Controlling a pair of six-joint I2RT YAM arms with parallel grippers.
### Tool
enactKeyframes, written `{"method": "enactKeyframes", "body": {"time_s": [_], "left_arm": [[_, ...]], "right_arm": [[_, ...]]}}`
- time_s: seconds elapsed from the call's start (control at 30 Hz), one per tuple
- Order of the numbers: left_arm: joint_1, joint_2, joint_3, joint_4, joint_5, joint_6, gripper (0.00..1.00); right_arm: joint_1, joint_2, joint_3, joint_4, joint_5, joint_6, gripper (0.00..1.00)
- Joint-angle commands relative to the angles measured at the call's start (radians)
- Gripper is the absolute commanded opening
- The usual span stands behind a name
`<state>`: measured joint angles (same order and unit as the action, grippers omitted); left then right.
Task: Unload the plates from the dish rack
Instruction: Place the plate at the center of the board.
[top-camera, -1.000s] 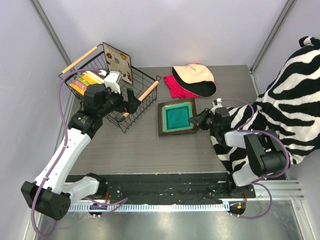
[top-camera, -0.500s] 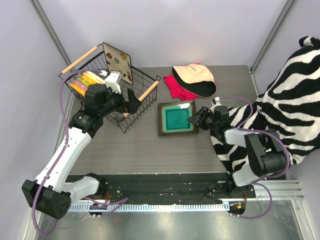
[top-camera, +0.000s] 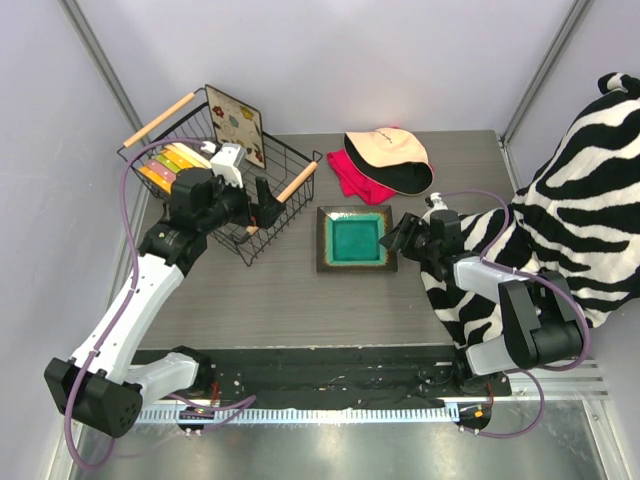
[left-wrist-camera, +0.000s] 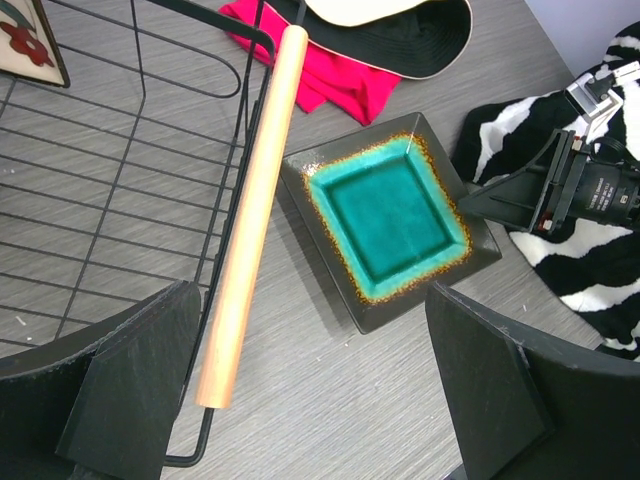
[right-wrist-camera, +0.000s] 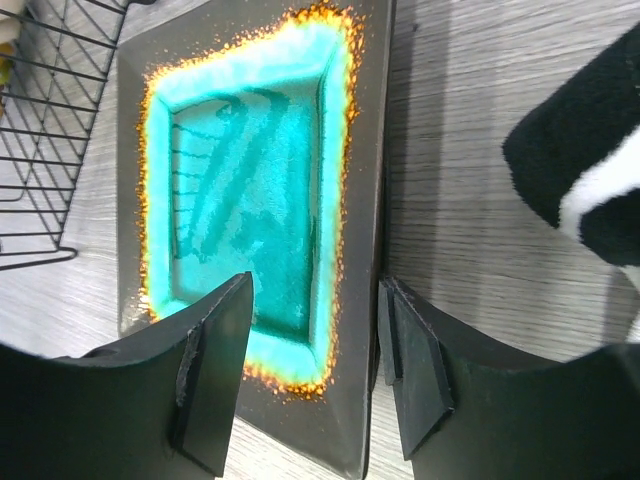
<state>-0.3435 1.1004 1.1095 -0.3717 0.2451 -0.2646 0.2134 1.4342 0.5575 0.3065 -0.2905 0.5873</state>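
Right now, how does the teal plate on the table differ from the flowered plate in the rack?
The teal plate lies flat on the table, outside the dish rack; the flowered plate stands on edge inside it. The teal plate is glazed turquoise within a dark border; the flowered plate is cream with coloured flowers. Both are square with dark rims.

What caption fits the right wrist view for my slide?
Open right pincer by the teal plate, dish rack at left.
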Motion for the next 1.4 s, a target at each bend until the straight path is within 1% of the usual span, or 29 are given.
{"method": "enactKeyframes", "body": {"time_s": [0.0,0.07,0.2,0.3,0.37,0.5,0.53,0.7,1.0,1.37], "left_arm": [[0.008,0.004,-0.004,0.048,0.02,-0.015,1.0],[0.008,0.004,-0.004,0.05,0.022,-0.016,1.0],[0.008,0.007,-0.004,0.05,0.025,-0.018,1.0],[0.006,0.01,-0.004,0.05,0.028,-0.019,1.0],[0.006,0.01,-0.004,0.048,0.028,-0.019,1.0],[0.008,0.012,-0.004,0.05,0.026,-0.016,1.0],[0.006,0.012,-0.004,0.051,0.026,-0.016,1.0],[0.008,0.013,-0.004,0.047,0.026,-0.016,1.0],[0.008,0.013,-0.005,0.045,0.014,-0.013,0.99],[0.008,0.015,-0.005,0.043,0.013,-0.018,1.0]], "right_arm": [[0.003,-0.057,0.042,0.028,0.033,-0.055,0.6],[0.003,-0.058,0.044,0.01,0.051,-0.061,0.59],[0.003,-0.049,0.042,-0.003,0.074,-0.067,0.54],[0.003,-0.026,0.045,-0.01,0.089,-0.072,0.43],[0.003,-0.011,0.054,-0.009,0.09,-0.078,0.39],[0.003,0.034,0.076,-0.014,0.088,-0.081,0.23],[0.003,0.04,0.082,-0.01,0.091,-0.081,0.21],[0.003,0.065,0.105,-0.009,0.105,-0.086,0.18],[0.003,0.048,0.121,-0.089,0.175,-0.098,0.15],[0.003,0.02,0.117,-0.139,0.215,-0.113,0.14]]}}
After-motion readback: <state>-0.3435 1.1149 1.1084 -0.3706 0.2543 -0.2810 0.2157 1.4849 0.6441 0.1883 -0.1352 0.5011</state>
